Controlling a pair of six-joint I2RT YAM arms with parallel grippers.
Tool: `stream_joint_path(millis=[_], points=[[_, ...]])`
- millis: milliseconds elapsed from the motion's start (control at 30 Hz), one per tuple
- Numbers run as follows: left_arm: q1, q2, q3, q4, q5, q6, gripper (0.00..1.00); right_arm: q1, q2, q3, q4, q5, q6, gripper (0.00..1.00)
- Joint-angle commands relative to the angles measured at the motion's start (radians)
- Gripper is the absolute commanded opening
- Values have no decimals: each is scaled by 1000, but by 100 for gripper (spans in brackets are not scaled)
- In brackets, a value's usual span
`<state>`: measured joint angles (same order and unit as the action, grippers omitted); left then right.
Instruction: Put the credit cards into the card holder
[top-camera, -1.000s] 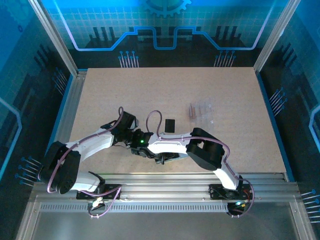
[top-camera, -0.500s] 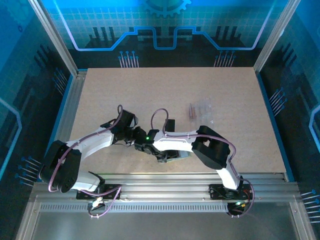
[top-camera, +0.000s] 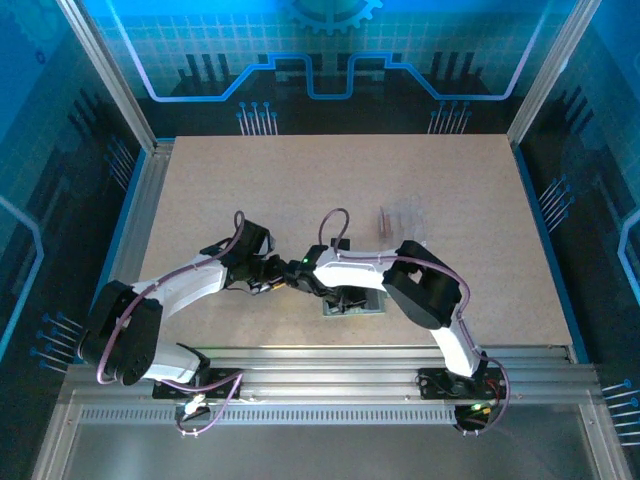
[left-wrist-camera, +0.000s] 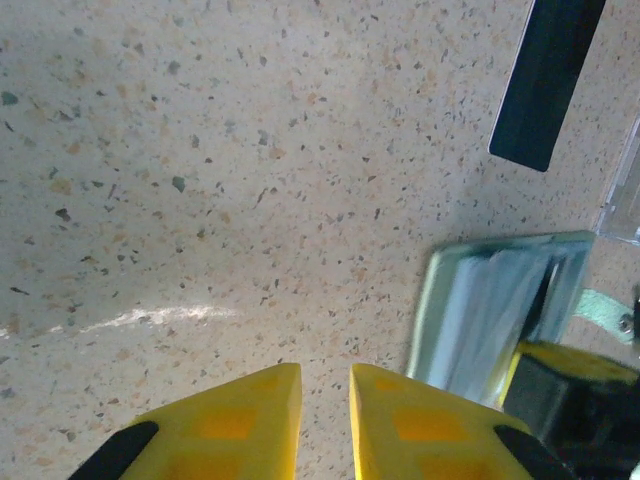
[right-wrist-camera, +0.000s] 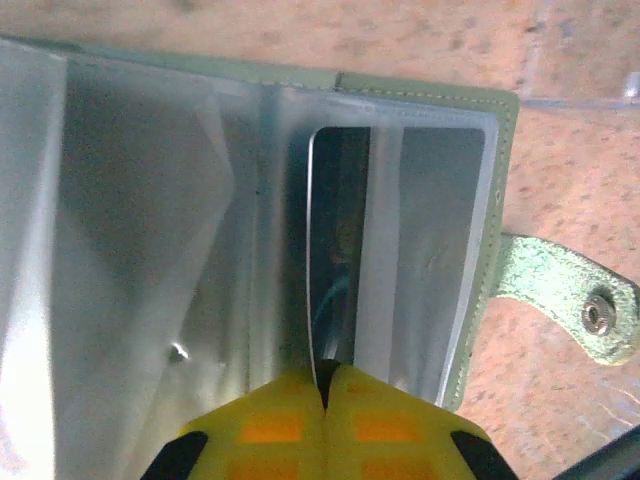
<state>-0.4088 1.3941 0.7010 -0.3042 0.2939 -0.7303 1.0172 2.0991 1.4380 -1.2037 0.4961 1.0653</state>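
left gripper (left-wrist-camera: 325, 425): yellow fingers nearly together, just a thin slit between them with nothing in it. It sits low over bare table (top-camera: 250, 190), just left of the holder.
right gripper (right-wrist-camera: 325, 390): tips pinched tight at the near edge of the open holder. A thin pale edge runs from the seam up into a pocket, but honestly can't tell if it's a card or a plastic leaf.
card holder (right-wrist-camera: 420, 88): pale green, lying open flat and showing its shiny clear sleeves. It's at the near middle of the table, under the right wrist.
strap with snap (right-wrist-camera: 560, 290): sticks out from the holder's right side, flat on the table.
black card (left-wrist-camera: 547, 80): flat on the table, just on the far side of the holder, not touching it.
clear pouch (top-camera: 408, 218): further back and right of the black card.
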Motion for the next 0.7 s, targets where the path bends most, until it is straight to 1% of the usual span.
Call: stream_joint_path(millis=[0, 67, 167, 333, 400, 433, 533, 667], points=[[-1, -7, 10, -38, 31, 22, 21, -15, 38, -19, 0, -11, 4, 0], [0, -7, 12, -40, 31, 22, 21, -20, 45, -10, -4, -2, -2, 5], [0, -9, 12, -43, 29, 22, 21, -23, 47, 0, -6, 2, -4, 15], [-1, -7, 11, -45, 29, 23, 21, -17, -17, -8, 26, -2, -33, 31], [-1, -6, 11, -44, 31, 22, 22, -14, -40, 5, 20, 0, -50, 41], [-1, -6, 11, -42, 31, 21, 22, -14, -50, 14, 18, -6, -65, 44], [-1, -7, 12, -44, 34, 22, 22, -11, -69, 34, -11, -1, -76, 50], [-1, -17, 10, -49, 34, 26, 22, -3, -105, 36, -19, -14, -92, 53]])
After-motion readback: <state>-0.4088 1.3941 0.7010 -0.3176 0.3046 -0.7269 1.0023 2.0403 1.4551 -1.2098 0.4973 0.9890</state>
